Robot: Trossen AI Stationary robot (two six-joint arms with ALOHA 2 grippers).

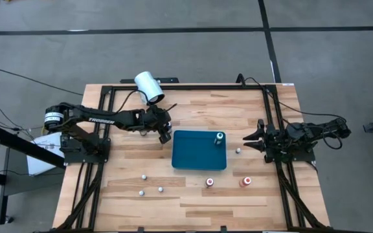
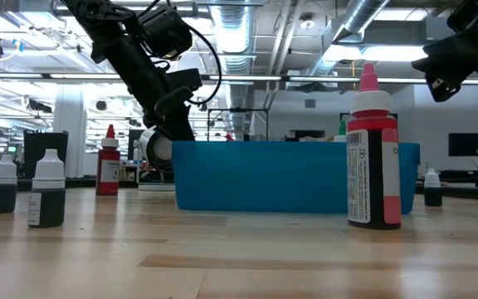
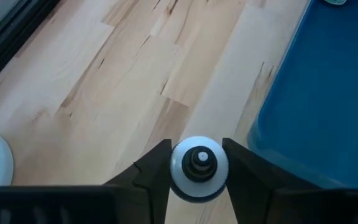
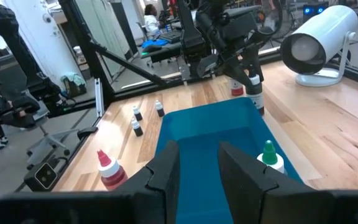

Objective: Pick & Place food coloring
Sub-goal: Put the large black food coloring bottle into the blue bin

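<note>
A small white-capped food coloring bottle [image 3: 199,163] stands upright between the fingers of my left gripper [image 3: 199,171], just off the far left corner of the blue tray [image 1: 199,158]. From the right wrist view the same bottle [image 4: 255,99] shows a dark body. A green-tipped bottle [image 1: 219,138] stands inside the tray. Two red bottles [image 1: 210,182] [image 1: 245,182] stand on the table near the tray's front edge. Three small bottles [image 1: 144,176] stand at the front left, and one more [image 1: 237,151] right of the tray. My right gripper [image 4: 197,168] waits open at the table's right. My left gripper has the bottle's white cap [image 3: 178,167] between its two fingers, one on each side. The fingers slant down from the table's left. The bottle stands upright; its base is hidden below the cap, so whether it rests on the table does not show.
A large white cylinder [image 1: 149,86] lies at the table's far edge behind the left arm. The tray's left wall [image 3: 272,112] runs close beside the held bottle. Black frame rails [image 1: 274,123] border the table on the left and right.
</note>
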